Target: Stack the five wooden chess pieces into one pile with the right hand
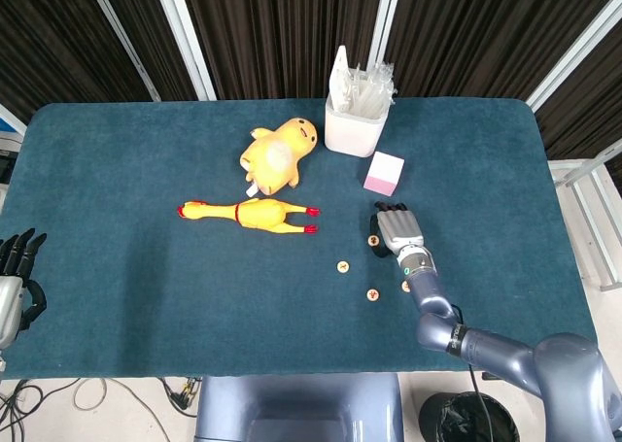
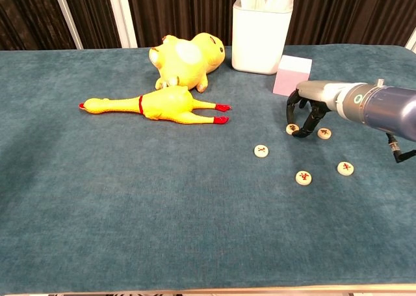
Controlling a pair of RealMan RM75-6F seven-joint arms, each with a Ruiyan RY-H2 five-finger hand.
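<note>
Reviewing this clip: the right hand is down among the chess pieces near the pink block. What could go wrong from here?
The right hand has fingers curled down around one chess piece; closing could flick it away instead of pinching it. The pink block sits just behind, so a lift backwards may bump it. Four other pieces lie scattered, none stacked yet.

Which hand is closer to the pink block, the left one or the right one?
Right. The right hand hangs just in front of the pink block, over the chess pieces. The left hand rests at the table's far left edge, well away from it.
</note>
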